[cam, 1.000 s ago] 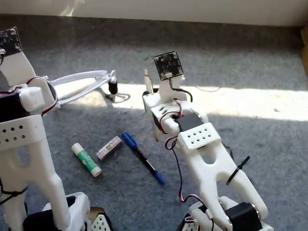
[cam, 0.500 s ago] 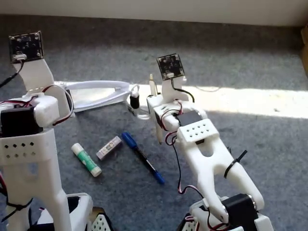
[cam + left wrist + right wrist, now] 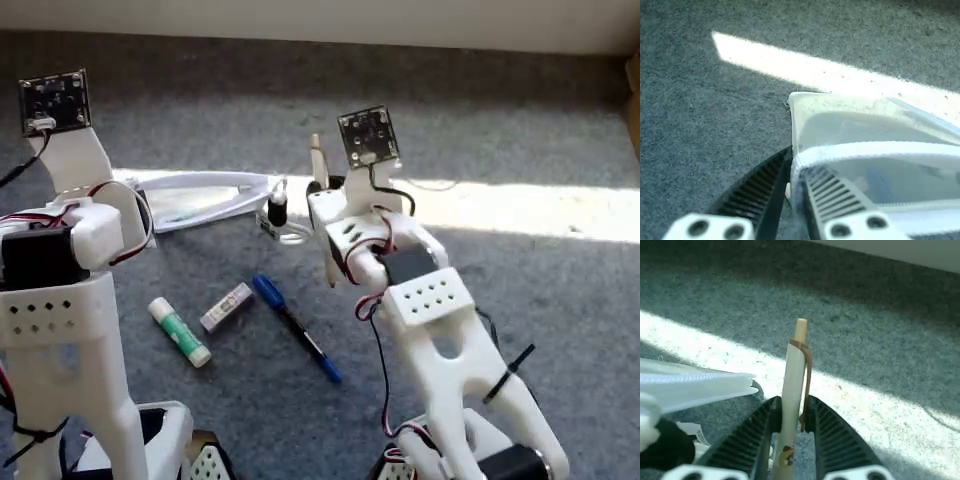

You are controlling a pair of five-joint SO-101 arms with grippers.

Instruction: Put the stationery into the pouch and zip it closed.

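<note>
Left hand (image 3: 795, 167) pinching pouch (image 3: 865, 125); right hand (image 3: 792, 407) pinching pen (image 3: 795, 360) | glue stick (image 3: 180, 332), blue marker (image 3: 295, 325) on carpet (image 3: 500, 130)

A hard band of sunlight (image 3: 540, 215) runs across the grey carpet (image 3: 500, 120), blown out almost to white. Dim shade lies towards the carpet's far and near edges. The translucent pouch (image 3: 870, 125) glares pale where the light strikes it, and the pen (image 3: 791, 385) stands brightly lit.
</note>
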